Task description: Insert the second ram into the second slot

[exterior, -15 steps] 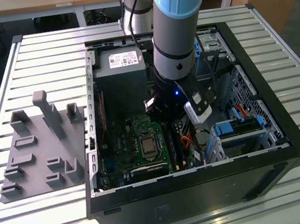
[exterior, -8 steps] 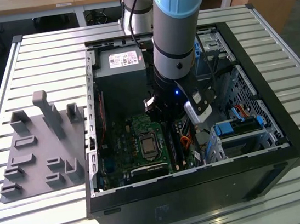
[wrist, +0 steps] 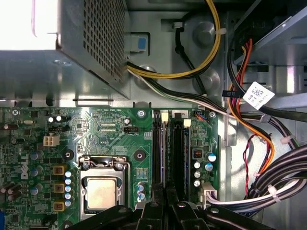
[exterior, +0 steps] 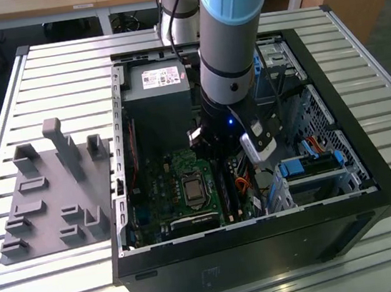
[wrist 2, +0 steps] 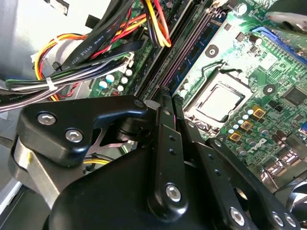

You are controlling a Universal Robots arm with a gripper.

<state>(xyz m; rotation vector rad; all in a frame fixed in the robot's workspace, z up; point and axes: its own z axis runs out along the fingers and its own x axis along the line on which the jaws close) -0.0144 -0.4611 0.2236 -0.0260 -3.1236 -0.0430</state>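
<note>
1. The ram (wrist 2: 193, 47) shows as a thin blue strip on edge among the long dark slots (wrist 2: 178, 52); in the first wrist view it is the pale line (wrist: 163, 153) between the slot rails (wrist: 178, 153). I cannot tell which slot it is in or how deep it sits
2. The gripper (wrist 2: 170, 96) stands right over the near end of that strip, in line with the slots. Its fingers (wrist 2: 164, 124) are drawn together with only a slit left. Whether they nip the ram's edge I cannot tell. In the first wrist view its tips (wrist: 165, 194) meet at the end of the slot row
3. The slots run along the board (wrist: 110, 129) near its edge, between the socket (wrist: 101, 191) and a bundle of cables (wrist: 249, 120)
4. In the exterior view the arm (exterior: 228, 41) reaches down into the open case (exterior: 266, 245), above the board's edge on the exterior view's right
5. The power supply (exterior: 157, 100) fills the case's far corner, beyond the board
6. Blue latches (exterior: 292, 168) sit on the drive bays at the case's side on the exterior view's right
7. The case lies on a slatted table (exterior: 62, 63), with a grey tray (exterior: 50, 194) beside it on the exterior view's left
</note>
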